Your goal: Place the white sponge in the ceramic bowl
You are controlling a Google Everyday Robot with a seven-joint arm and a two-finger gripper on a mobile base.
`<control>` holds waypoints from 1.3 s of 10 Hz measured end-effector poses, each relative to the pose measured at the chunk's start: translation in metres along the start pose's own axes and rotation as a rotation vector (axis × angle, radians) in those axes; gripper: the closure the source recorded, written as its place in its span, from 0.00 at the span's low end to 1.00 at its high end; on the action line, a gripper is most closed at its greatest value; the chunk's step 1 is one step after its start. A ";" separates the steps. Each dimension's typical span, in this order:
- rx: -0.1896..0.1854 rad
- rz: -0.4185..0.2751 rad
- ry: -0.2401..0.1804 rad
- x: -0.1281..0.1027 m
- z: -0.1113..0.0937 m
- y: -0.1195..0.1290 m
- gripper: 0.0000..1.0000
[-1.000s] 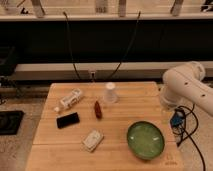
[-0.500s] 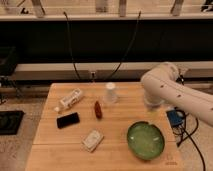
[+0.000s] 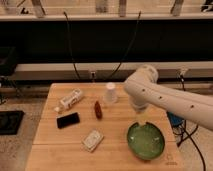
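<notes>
Gripper right of centre, over ceramic bowl top edge, fingers spread, empty. White sponge lower centre, untouched.

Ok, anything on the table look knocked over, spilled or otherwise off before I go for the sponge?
Only the white bottle lies on its side, far left on the table; no spill visible. The white sponge sits slightly skewed, the ceramic bowl looks empty, and the gripper hangs above its far rim.

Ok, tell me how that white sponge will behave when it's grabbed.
The white sponge lies flat and low, so it likely won't roll or tip. A small block, probably light and squashy. The gripper hangs above the ceramic bowl, away from it.
</notes>
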 end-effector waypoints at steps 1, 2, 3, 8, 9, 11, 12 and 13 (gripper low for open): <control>0.001 -0.021 0.006 -0.005 0.003 -0.001 0.20; 0.001 -0.059 0.013 -0.016 0.009 -0.003 0.20; 0.003 -0.087 0.016 -0.026 0.014 -0.004 0.20; 0.001 -0.247 0.027 -0.070 0.040 -0.001 0.20; 0.001 -0.276 0.028 -0.078 0.045 -0.001 0.20; 0.003 -0.338 0.026 -0.101 0.058 0.000 0.20; 0.002 -0.364 0.025 -0.110 0.064 0.000 0.20; 0.001 -0.374 0.026 -0.112 0.066 0.000 0.20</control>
